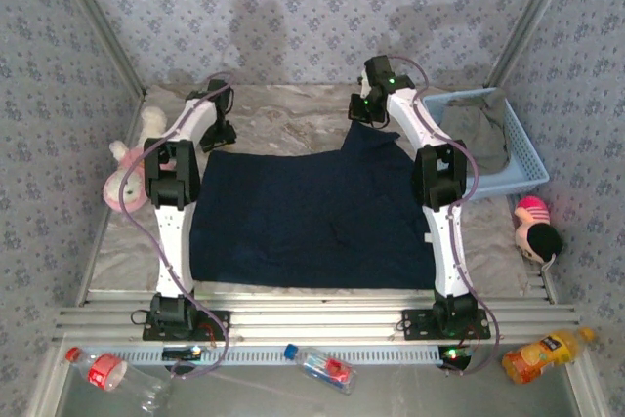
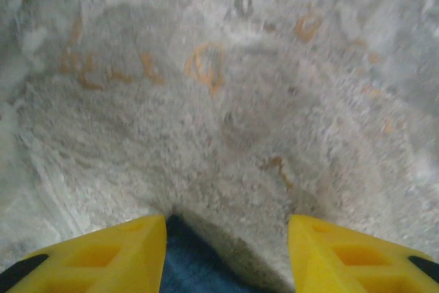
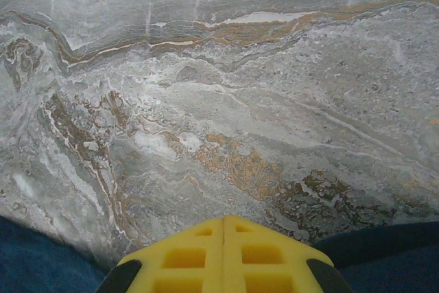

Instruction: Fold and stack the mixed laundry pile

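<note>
The right gripper (image 3: pixel 223 231) was pinched shut on the navy garment's (image 1: pixel 312 222) far right corner. The left gripper's (image 2: pixel 226 228) fingers stood apart, straddling its far left edge.

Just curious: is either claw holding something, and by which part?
Right gripper pinches the far right corner of the dark navy cloth garment; left gripper is open.

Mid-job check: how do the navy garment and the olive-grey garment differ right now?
Place: the navy garment lies on the table between the arms; the olive-grey garment sits in the light blue basket. Pose: the navy one is spread nearly flat, one far corner peaking up by the right hand; the olive-grey one is bunched. Size: the navy one looks much larger. Both are soft cloth, not yet stacked.
</note>
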Available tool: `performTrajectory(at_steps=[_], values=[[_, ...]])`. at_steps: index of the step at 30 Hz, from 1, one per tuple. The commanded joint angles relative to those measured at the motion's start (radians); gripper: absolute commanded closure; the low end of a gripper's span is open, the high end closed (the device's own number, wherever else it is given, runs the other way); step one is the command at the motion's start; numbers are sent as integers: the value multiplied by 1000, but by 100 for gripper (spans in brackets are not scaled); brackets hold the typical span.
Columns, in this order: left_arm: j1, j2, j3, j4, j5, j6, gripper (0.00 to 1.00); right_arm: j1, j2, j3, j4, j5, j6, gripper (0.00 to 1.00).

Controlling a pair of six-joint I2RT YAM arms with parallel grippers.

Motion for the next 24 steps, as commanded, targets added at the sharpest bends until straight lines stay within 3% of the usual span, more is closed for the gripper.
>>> performTrajectory(at_steps=[1, 4, 7, 9, 15, 24], values=[[5, 29, 34, -57, -26, 14, 56, -9, -22, 1, 11, -27, 9, 100], [3, 30, 16, -60, -20, 16, 78, -11, -21, -2, 21, -27, 12, 100], [3, 12, -16, -72, -16, 28, 84, -12, -16, -3, 22, 12, 12, 100], [3, -21, -61, -72, -17, 31, 83, -13, -13, -8, 17, 51, 13, 100], [3, -131, -235, -30, -34, 23, 63, -15, 1, -35, 22, 68, 13, 100], [3, -111, -202, -54, -29, 28, 61, 5, 0, -49, 19, 90, 6, 100]])
